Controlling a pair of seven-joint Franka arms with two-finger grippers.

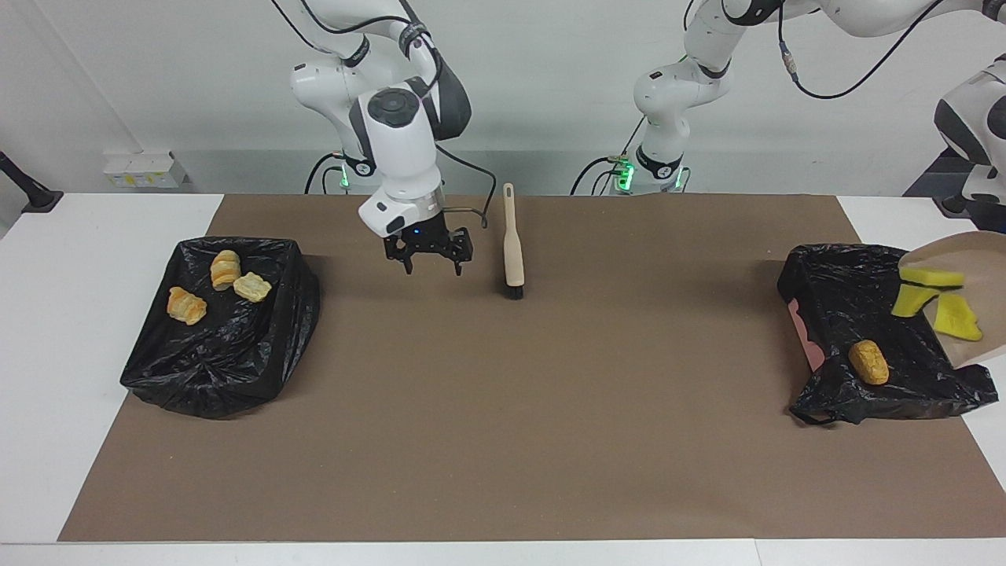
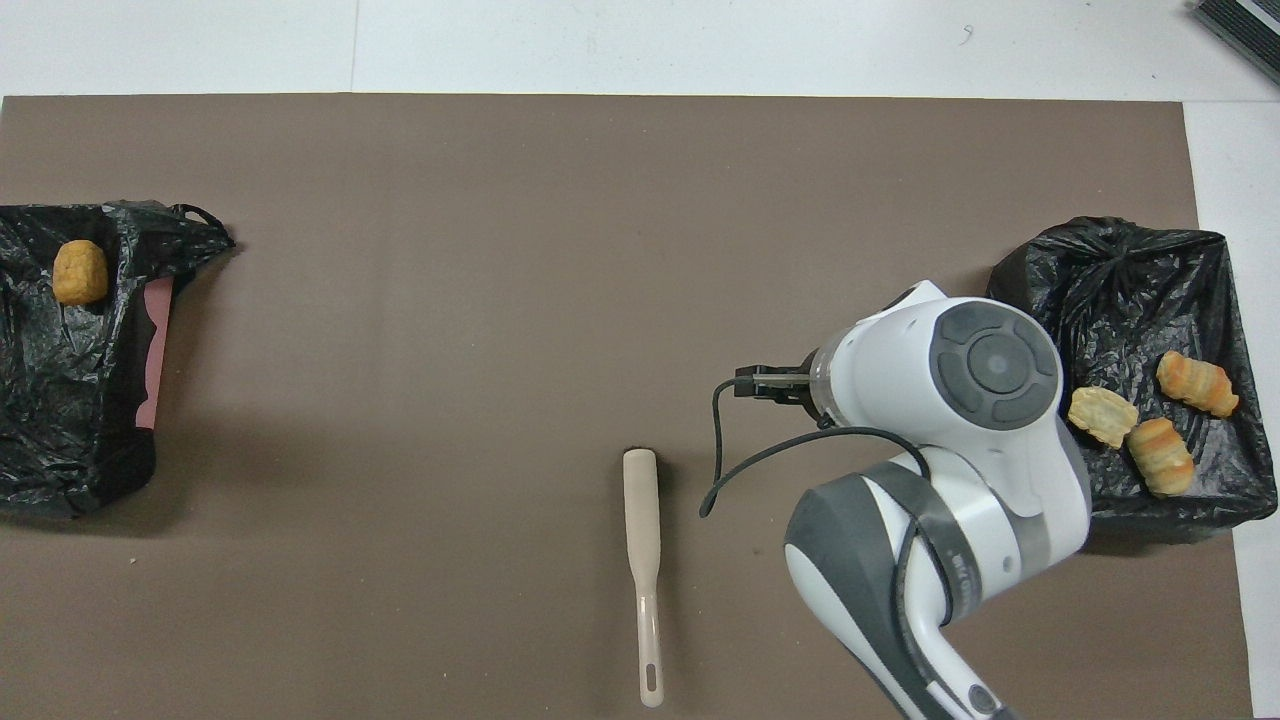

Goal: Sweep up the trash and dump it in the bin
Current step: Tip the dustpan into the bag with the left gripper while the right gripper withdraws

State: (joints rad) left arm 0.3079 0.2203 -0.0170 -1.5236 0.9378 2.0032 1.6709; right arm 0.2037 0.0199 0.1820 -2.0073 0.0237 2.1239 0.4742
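facing view is showing the dustpan (image 1: 971, 259) tilting over the bin (image 1: 833, 314) at the left arm's end, sponge wedges (image 1: 935, 303) sliding inside; left gripper is hiding; right gripper (image 1: 428, 250), fingers spread, is hanging beside the brush (image 1: 512, 244)

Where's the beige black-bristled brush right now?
The beige black-bristled brush lies flat on the brown mat mid-table, near the robots' edge, handle pointing toward them. The right gripper hangs just beside it, toward the right arm's end.
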